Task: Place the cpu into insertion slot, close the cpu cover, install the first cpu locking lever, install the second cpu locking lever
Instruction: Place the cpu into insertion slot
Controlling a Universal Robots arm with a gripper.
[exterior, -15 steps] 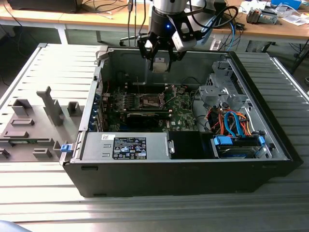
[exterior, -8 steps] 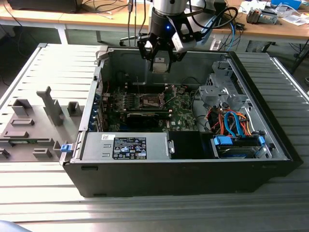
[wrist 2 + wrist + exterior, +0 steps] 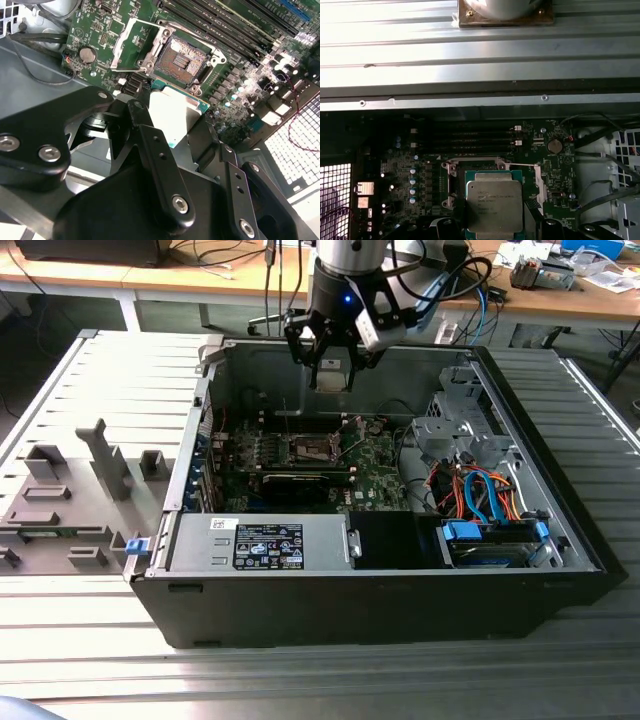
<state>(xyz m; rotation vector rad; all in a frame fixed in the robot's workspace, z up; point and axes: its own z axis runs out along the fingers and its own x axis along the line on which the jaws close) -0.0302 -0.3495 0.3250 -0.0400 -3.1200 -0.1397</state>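
Observation:
My gripper [image 3: 332, 378] hangs over the open computer case, above the motherboard, shut on the cpu [image 3: 176, 111]. In the second wrist view black fingers [image 3: 142, 125] clamp the chip's two sides. The first wrist view shows the cpu [image 3: 495, 202] with its silver top up. The insertion slot [image 3: 182, 60] lies bare just beyond the chip, dark in the middle with a silver rim. It sits on the green board [image 3: 375, 465] in the exterior view, insertion slot [image 3: 313, 448] well below the gripper. The cpu cover [image 3: 119, 47] stands swung open beside the slot.
The case walls [image 3: 400, 365] ring the board. A power supply [image 3: 270, 543] sits at the front, a drive cage [image 3: 465, 430] and orange and blue cables [image 3: 480, 490] at the exterior view's right. Memory slots [image 3: 225, 27] run beside the socket. Grey fixtures [image 3: 70, 500] stand on the slatted table.

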